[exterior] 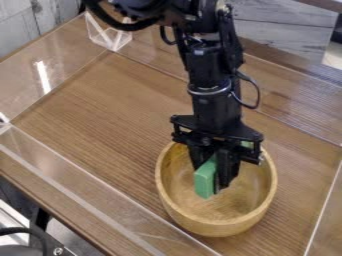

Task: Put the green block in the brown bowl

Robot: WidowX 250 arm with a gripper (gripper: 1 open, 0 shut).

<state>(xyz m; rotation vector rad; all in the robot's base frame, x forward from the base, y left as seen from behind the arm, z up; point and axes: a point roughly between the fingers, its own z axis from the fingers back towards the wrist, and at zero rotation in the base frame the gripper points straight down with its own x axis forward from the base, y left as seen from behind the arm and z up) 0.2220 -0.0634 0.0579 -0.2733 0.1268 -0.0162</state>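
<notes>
- the gripper (214, 178) points down into the bowl (181, 212), its fingers clamped on the block (206, 180).
- the block stands upright inside the bowl, its lower end at or just above the floor; i cannot tell which.
- the bowl sits on the wooden table (107, 110).

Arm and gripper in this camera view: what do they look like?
The arm is all black, built of blocky segments with a round collar above the wrist. A thin black cable loops along the right side in this view. The gripper is black too, with a wide crossbar and slim straight fingers. A small pale label is visible on the arm.
</notes>
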